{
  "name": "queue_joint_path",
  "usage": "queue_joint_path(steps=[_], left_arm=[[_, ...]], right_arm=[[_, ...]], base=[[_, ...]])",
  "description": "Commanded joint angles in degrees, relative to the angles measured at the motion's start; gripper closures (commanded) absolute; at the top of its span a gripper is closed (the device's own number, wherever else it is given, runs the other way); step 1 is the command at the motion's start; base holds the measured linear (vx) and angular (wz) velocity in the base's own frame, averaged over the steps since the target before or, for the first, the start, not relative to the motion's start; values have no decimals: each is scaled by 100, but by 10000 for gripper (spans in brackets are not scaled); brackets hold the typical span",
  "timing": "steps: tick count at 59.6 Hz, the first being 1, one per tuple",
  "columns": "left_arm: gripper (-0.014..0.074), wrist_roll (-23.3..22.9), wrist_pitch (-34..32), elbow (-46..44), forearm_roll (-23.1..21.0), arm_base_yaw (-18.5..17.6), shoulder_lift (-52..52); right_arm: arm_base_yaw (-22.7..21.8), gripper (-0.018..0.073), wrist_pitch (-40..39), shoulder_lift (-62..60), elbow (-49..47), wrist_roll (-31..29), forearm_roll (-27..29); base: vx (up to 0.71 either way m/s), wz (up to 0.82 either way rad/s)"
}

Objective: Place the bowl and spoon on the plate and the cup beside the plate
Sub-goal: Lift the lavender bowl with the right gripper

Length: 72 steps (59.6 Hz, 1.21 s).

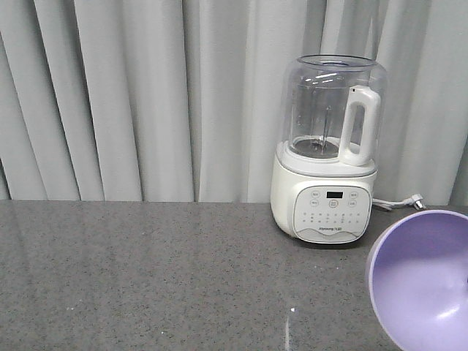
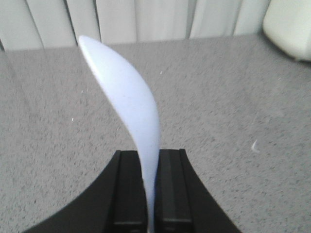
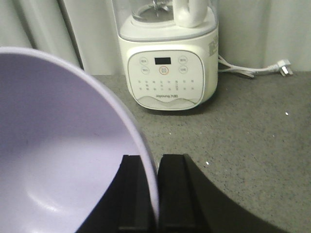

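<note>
You had the grey counter (image 1: pixel 146 278) running below a pleated curtain (image 1: pixel 110 95), with a white blender (image 1: pixel 329 157) standing at the back, well apart from both arms. Neither the plate nor the cup showed in any view, so you could not tell where they sat.

The bowl (image 1: pixel 424 278) was held up at the right edge of the front view, tipped so its hollow faced the camera. Your right gripper (image 3: pixel 156 189) was closed on its rim, one finger inside the wall and one outside. The bowl looked like light, stiff, smooth plastic, so a rim pinch would probably carry it, though it could swing or slip if you moved fast.

The spoon (image 2: pixel 131 107) rose from your left gripper (image 2: pixel 151 194), clamped by its handle with the scoop pointing away. It looked lighter than the bowl, rigid and slick, and the handle was the sensible place to hold it.
</note>
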Motion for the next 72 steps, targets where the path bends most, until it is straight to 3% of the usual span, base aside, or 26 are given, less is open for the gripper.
queue_joint_path(steps=[1,9,15,72], left_arm=[[596,384,-565,-23,-489,-49,-421],[596,685,-702,166,-752,-49,-901],[596,678,-748,231,-752,-49,-1003],[596,673,-748,231,-752,-49,-1003]], right_arm=[[-16,571,-206,-230,-97,-700,823],[-9,571,-114,-459,102,-1601,1750],[-9,571,-109,-462,171,-2003,2131],[-17,571,-104,-433,164,-2152,2147]], base=[[0,0],[0,0],[0,0],[0,0]])
